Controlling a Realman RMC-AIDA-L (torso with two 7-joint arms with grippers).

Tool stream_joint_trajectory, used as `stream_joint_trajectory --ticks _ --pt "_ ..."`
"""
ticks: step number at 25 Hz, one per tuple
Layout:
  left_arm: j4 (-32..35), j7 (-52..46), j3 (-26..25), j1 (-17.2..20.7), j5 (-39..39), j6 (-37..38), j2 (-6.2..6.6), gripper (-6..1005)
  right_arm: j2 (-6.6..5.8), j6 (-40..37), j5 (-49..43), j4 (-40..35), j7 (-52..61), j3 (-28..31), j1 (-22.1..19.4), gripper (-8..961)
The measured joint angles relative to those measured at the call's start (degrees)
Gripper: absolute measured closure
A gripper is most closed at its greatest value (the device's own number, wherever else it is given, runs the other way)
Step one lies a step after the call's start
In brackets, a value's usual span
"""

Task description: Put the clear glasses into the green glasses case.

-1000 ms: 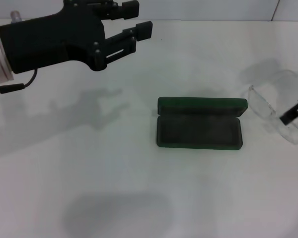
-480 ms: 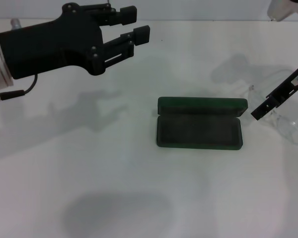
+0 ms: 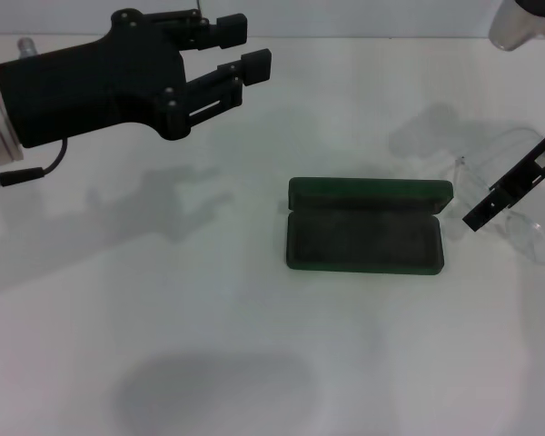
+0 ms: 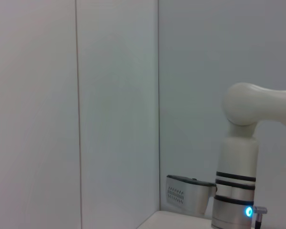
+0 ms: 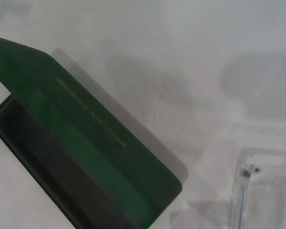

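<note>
The green glasses case (image 3: 363,243) lies open in the middle of the white table, its lid (image 3: 371,191) standing up at the far side. The right wrist view shows the case (image 5: 86,143) with gold lettering on the lid. The clear glasses (image 3: 534,238) are to the right of the case at the picture's edge. Part of the clear glasses (image 5: 264,191) appears in the right wrist view. My right gripper (image 3: 490,204) reaches in from the right over the glasses, its tip just right of the case's lid. My left gripper (image 3: 239,45) hovers open and empty high at the far left.
The white table (image 3: 254,345) spreads to the left of the case and in front of it. Part of a white arm (image 3: 518,23) shows at the top right. The left wrist view shows only walls and a white arm column (image 4: 238,191).
My right gripper has moved left over the glasses, toward the case's right end. My left gripper has drifted slightly. The case has not moved.
</note>
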Motion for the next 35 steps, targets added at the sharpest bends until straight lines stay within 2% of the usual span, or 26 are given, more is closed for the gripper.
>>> stream_joint_trajectory --ticks 9,15,31,35 --pt "-0.09 0.08 0.0 0.16 -0.02 0.0 0.01 601 0.29 0.68 -1.36 0.21 0.06 0.15 -0.4 346" --pt "-0.47 0.12 0.01 0.23 -0.02 0.0 0.09 601 0.3 1.83 -1.46 0.31 0.07 0.07 -0.81 563" --pt "-0.71 0.13 -0.64 0.48 -0.49 0.27 0.09 602 0.48 2.26 -1.1 -0.44 -0.42 0.12 -2.51 815" --pt "-0.57 0.13 -0.87 1.02 -1.21 0.26 0.09 602 0.46 0.78 -0.95 -4.16 -0.49 0.26 -3.91 828"
